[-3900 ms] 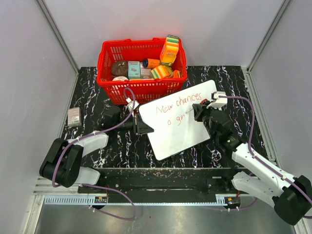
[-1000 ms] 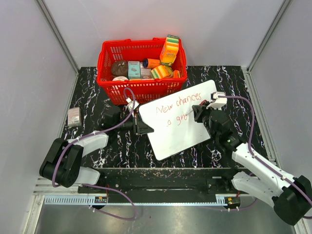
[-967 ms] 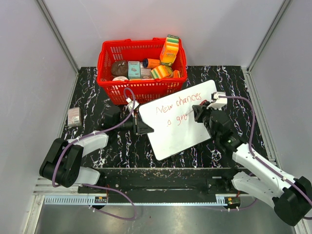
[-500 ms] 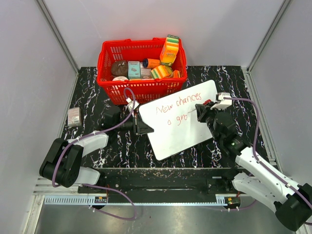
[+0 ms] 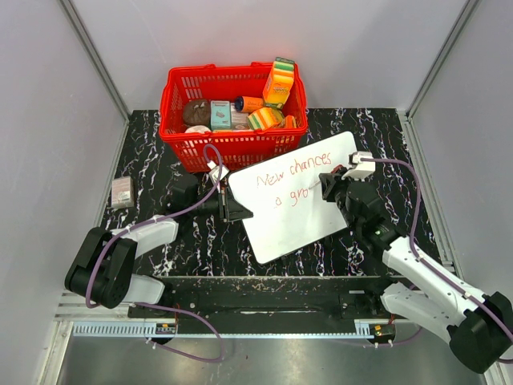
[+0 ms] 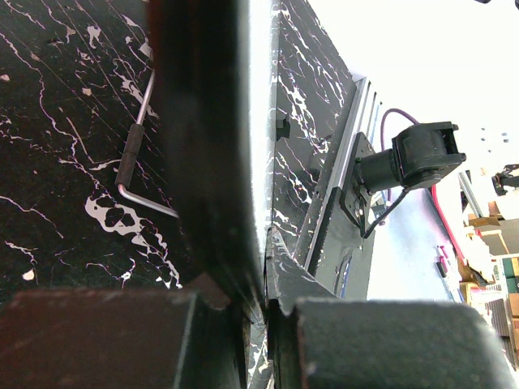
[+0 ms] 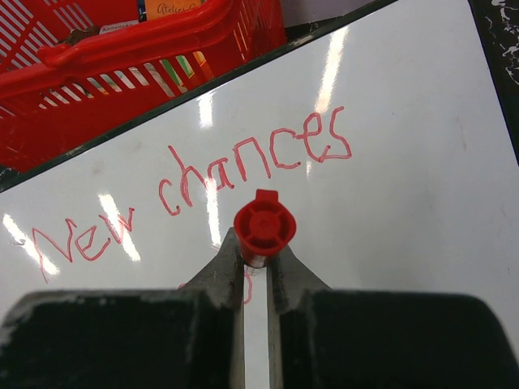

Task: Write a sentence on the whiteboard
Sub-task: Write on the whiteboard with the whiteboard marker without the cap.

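Note:
The whiteboard (image 5: 309, 228) lies tilted on the black marble table, below the basket. Red words "New chances" (image 5: 290, 172) run along its top and "a gro" (image 5: 293, 197) sits below; the right wrist view shows the top words (image 7: 243, 174), with the second line mostly hidden by the gripper. My right gripper (image 5: 328, 186) is shut on a red marker (image 7: 264, 225), seen end-on, held slanted with its tip at the board just right of "gro". My left gripper (image 5: 238, 206) is shut on the whiteboard's left edge (image 6: 258, 121), which passes between the jaws.
A red basket (image 5: 232, 108) full of sponges and packets stands behind the board and shows in the right wrist view (image 7: 122, 65). A small grey box (image 5: 122, 191) lies at the table's left edge. Grey walls close both sides.
The second line has grown from "a gr" to "a gro". My right gripper has shifted slightly with the marker beside that word. The left arm and the board have not moved.

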You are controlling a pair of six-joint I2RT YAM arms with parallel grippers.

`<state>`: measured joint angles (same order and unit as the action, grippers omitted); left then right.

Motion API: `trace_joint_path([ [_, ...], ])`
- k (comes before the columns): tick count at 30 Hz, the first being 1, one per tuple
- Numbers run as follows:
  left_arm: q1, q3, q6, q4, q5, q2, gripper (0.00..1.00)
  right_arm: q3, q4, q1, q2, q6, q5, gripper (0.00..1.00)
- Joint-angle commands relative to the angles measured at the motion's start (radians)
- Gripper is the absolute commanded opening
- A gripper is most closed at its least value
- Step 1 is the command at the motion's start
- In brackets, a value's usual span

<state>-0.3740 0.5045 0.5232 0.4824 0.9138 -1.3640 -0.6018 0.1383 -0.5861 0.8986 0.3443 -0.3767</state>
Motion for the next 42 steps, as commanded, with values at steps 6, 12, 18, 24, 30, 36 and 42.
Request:
trace_joint_path([
  [6, -0.025, -0.015, -0.196, -0.094, -0.035, -0.030, 0.00, -0.001, 0.058, 0.008, 0.007, 0.001, -0.027, 0.00],
  [12, -0.025, -0.014, -0.196, -0.094, -0.035, -0.030, 0.00, 0.019, 0.035, 0.009, -0.013, 0.007, -0.022, 0.00],
  [18, -0.026, -0.015, -0.196, -0.094, -0.035, -0.030, 0.00, 0.042, 0.014, 0.009, -0.024, 0.016, -0.021, 0.00],
  [24, -0.026, -0.014, -0.196, -0.094, -0.036, -0.030, 0.00, 0.053, 0.007, 0.009, -0.029, 0.018, -0.022, 0.00],
  [30, -0.025, -0.014, -0.196, -0.096, -0.036, -0.030, 0.00, 0.048, 0.001, 0.009, -0.026, 0.013, -0.018, 0.00],
  [36, -0.026, -0.014, -0.196, -0.096, -0.038, -0.030, 0.00, 0.046, 0.001, 0.009, -0.024, 0.010, -0.033, 0.00],
  [42, -0.026, -0.015, -0.198, -0.096, -0.036, -0.030, 0.00, 0.022, 0.004, 0.012, -0.017, 0.002, -0.057, 0.00],
])
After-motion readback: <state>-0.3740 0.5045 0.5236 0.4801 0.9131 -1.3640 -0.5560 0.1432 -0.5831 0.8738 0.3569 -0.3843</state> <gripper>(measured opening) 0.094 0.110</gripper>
